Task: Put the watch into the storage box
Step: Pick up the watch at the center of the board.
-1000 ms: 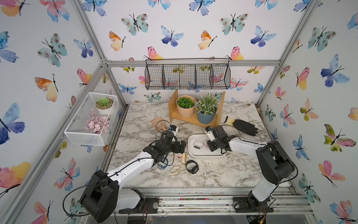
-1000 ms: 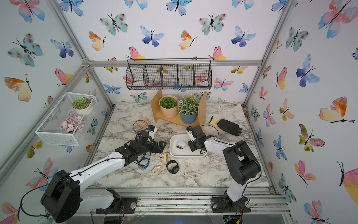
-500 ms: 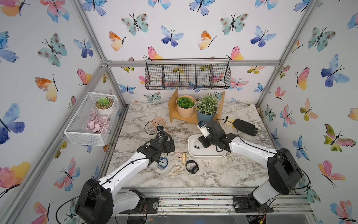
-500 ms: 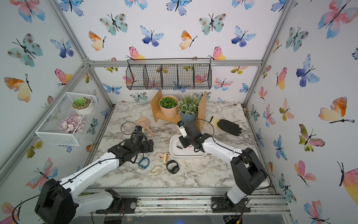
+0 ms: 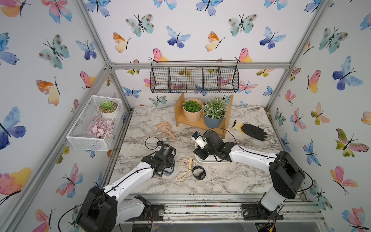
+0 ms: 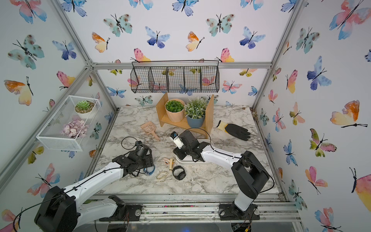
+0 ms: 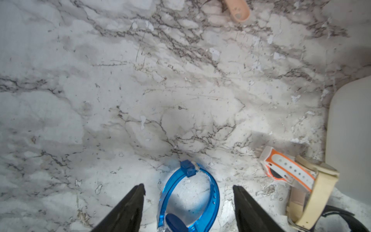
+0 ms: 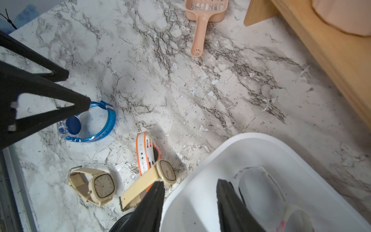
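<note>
A translucent blue watch (image 7: 213, 192) lies on the marble between the fingers of my left gripper (image 7: 188, 188), which is open with a gap on each side of the strap. In both top views the blue watch (image 5: 169, 173) (image 6: 150, 172) peeks out from under that gripper. The white storage box (image 8: 261, 138) (image 5: 210, 161) sits to the right, with a white watch (image 8: 261, 186) inside. My right gripper (image 8: 190, 182) hangs open and empty over the box's left end. A cream watch (image 8: 102, 185), an orange-and-white watch (image 8: 143, 148), another cream watch (image 8: 165, 170) and a black watch (image 5: 199, 172) lie between the arms.
A peach scoop (image 5: 166, 129) and a black glove (image 5: 253, 131) lie further back. A wooden shelf (image 5: 178, 118) with two potted plants stands at the rear under a black wire basket (image 5: 193, 79). A white mesh basket (image 5: 94, 124) hangs on the left wall.
My left gripper has pulled away from the box, come down over the blue watch and narrowed its jaws. My right gripper has lifted from inside the box and opened a little.
</note>
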Available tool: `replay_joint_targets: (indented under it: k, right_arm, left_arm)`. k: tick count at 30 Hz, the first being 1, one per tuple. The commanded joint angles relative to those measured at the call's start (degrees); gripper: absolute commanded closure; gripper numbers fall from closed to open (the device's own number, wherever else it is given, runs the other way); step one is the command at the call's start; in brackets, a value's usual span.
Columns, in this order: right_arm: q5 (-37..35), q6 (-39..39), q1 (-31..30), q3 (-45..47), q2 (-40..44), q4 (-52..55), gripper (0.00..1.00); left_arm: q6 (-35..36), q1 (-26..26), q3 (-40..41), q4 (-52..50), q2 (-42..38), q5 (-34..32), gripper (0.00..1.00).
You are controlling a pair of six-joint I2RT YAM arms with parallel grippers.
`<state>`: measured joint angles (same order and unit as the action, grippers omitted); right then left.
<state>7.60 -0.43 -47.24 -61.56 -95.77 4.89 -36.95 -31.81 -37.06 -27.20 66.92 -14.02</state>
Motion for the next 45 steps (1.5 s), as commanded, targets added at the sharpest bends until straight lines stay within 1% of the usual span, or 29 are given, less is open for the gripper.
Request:
replay_joint_targets:
  k: [1, 5, 8, 14, 17, 19, 25, 27, 29, 33, 34, 39, 42, 45]
  right_arm:
    - [1.55, 0.73, -0.29, 1.07, -0.13, -1.9, 0.51]
    - [1.63, 0.6, -0.29, 1.44, -0.21, -2.22, 0.51]
    - [1.81, 0.64, -0.35, 1.57, -0.47, -2.58, 0.5]
    - [1.46, 0.68, -0.28, 1.68, -0.74, -2.6, 0.5]
    - [1.31, 0.68, -0.26, 1.68, -0.83, -2.57, 0.5]
    - [1.24, 0.65, -0.26, 1.7, -0.82, -2.51, 0.5]
    - [1.32, 0.51, -0.35, 1.62, -0.91, -2.42, 0.5]
    - [1.3, 0.51, -0.24, 1.71, -0.83, -2.31, 0.5]
    - [1.37, 0.43, -0.3, 1.7, -0.75, -2.24, 0.5]
    - [1.32, 0.43, -0.31, 1.96, -0.31, -2.08, 0.5]
    - [1.36, 0.42, -0.35, 2.05, -0.15, -2.13, 0.5]
    - [2.19, -0.45, -0.31, 2.82, 1.52, -2.55, 0.5]
    - [4.62, -1.21, -0.31, 4.36, 3.85, -4.38, 0.49]
    - [9.34, -1.82, -0.31, 5.12, 6.21, -5.39, 0.48]
  left_arm:
    - [-3.38, 0.3, 2.13, -0.71, 0.25, 0.64, 0.31]
    - [-4.27, 0.35, 3.4, -0.04, 0.01, 0.16, 0.34]
    - [-4.17, 0.35, 3.22, -0.04, 1.11, -0.29, 0.39]
    - [-3.88, 0.34, 3.54, 1.3, 3.47, -0.13, 0.56]
    - [-3.46, 0.43, 3.52, 1.71, 4.42, -0.2, 0.61]
    - [-3.39, 0.43, 3.55, 1.87, 4.95, -0.38, 0.69]
    - [-3.3, 0.44, 3.7, 2.15, 5.24, -1.05, 0.83]
    - [-3.13, 0.44, 3.71, 2.06, 5.5, -1.27, 0.85]
    - [-2.95, 0.37, 3.69, 2.15, 5.76, -1.27, 0.86]
    - [-2.69, 0.44, 3.55, 2.68, 6.45, -1.01, 0.99]
    - [-2.62, 0.44, 3.49, 2.81, 6.54, -0.85, 1.0]
    - [-0.88, 0.2, 1.6, 2.03, 5.72, 0.01, 1.0]
    - [0.08, -0.18, 0.28, 1.9, 1.6, -0.92, 1.0]
    - [1.97, -0.23, 0.13, 4.56, -3.93, 0.3, 1.0]
